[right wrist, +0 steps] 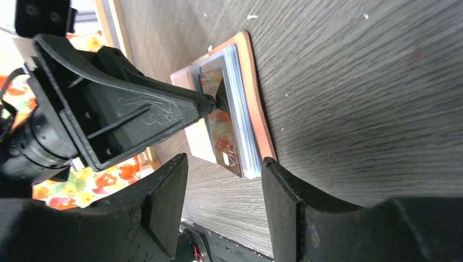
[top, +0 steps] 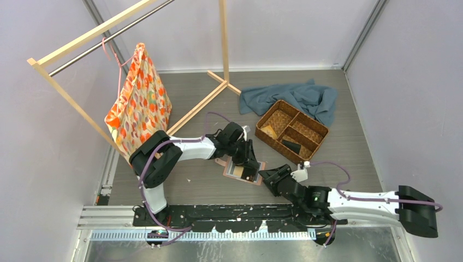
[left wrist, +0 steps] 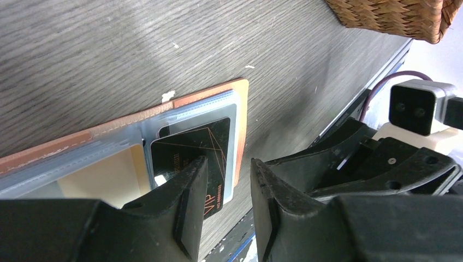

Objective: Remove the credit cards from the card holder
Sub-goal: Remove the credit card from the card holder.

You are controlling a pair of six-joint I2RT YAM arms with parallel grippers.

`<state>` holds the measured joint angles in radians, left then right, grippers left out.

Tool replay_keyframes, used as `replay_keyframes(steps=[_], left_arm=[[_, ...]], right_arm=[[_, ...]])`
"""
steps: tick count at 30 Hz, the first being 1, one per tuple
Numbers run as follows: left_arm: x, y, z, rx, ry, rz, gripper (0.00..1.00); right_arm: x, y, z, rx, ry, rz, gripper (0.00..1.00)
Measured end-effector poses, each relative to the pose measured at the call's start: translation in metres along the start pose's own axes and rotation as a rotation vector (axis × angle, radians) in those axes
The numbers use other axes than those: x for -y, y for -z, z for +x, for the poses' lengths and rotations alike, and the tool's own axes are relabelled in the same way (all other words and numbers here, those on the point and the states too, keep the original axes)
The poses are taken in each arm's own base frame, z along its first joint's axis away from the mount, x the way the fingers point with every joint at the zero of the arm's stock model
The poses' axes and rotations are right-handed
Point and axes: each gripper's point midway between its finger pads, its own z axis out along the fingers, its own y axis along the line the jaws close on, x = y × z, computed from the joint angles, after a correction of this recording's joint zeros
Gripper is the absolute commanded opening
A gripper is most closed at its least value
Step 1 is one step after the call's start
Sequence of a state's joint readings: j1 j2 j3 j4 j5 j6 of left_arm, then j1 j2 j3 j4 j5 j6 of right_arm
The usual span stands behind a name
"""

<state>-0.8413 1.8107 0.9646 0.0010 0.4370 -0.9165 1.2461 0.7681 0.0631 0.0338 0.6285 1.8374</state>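
Note:
The salmon-pink card holder [top: 231, 172] lies open on the table between both arms. A black credit card [left wrist: 218, 139] marked VIP sticks partway out of its clear slots, past the holder's near edge. A tan card [left wrist: 109, 174] sits in the neighbouring slot. My left gripper [top: 250, 168] is open over the holder, one fingertip [left wrist: 191, 169] resting on the black card and nothing between the jaws. My right gripper [top: 271, 176] is open and low just off the holder's edge. In the right wrist view the black card [right wrist: 226, 136] points toward its gap [right wrist: 225, 161].
A brown woven basket [top: 315, 132] stands to the back right, with a tan piece [top: 268, 131] and a black piece [top: 291, 146] in its compartments. A blue cloth [top: 297, 95] lies behind it. A wooden rack [top: 196, 106] with a patterned bag [top: 139, 98] is at the back left.

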Motion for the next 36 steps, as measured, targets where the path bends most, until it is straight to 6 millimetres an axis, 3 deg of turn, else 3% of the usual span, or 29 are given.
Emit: replay_keyframes(steps=[8, 19, 27, 36], left_arm=[[-0.001, 0.002, 0.002, 0.001, 0.002, -0.004, 0.37], [0.001, 0.014, -0.004, 0.024, 0.003, -0.014, 0.37], [-0.011, 0.030, -0.039, 0.089, 0.037, -0.028, 0.37], [-0.032, 0.046, -0.071, 0.145, 0.063, -0.054, 0.37]], right_arm=[[-0.002, 0.012, -0.011, 0.007, -0.001, -0.009, 0.57], [0.005, -0.005, 0.017, -0.050, -0.018, 0.087, 0.56], [-0.004, -0.013, 0.035, -0.102, -0.064, 0.071, 0.57], [-0.015, -0.005, 0.040, -0.129, -0.038, 0.053, 0.58]])
